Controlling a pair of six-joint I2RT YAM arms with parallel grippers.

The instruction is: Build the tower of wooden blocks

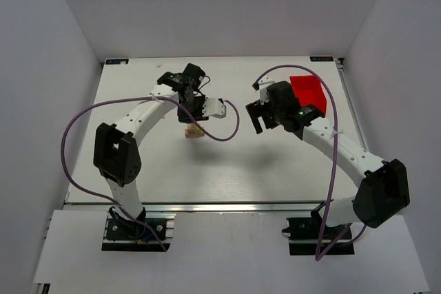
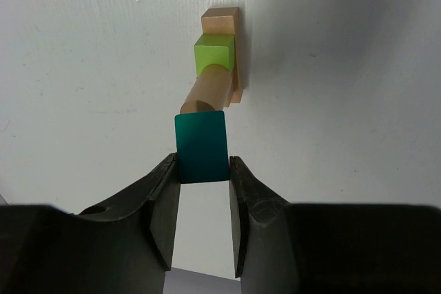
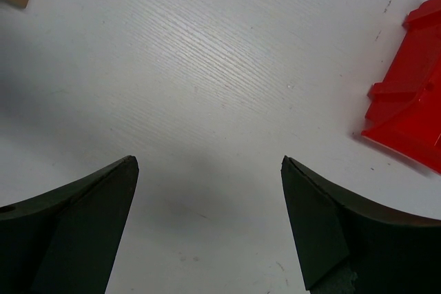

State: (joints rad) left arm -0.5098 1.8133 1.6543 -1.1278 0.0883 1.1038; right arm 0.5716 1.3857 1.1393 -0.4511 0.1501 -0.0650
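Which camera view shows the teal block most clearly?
The left wrist view: the teal block sits in the centre, clamped by the left gripper close to the stack. In the top view the left arm hides it. The right wrist view does not show it.

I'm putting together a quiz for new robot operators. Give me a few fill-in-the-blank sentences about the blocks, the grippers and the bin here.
1. The block pinched by the left gripper is ____ in colour.
2. The right gripper holds nothing, and its jaws stand ____.
3. The bin next to the right gripper is ____.
4. The wood block tower contains one bright cube, coloured ____.

Missing words: teal; open; red; lime-green.
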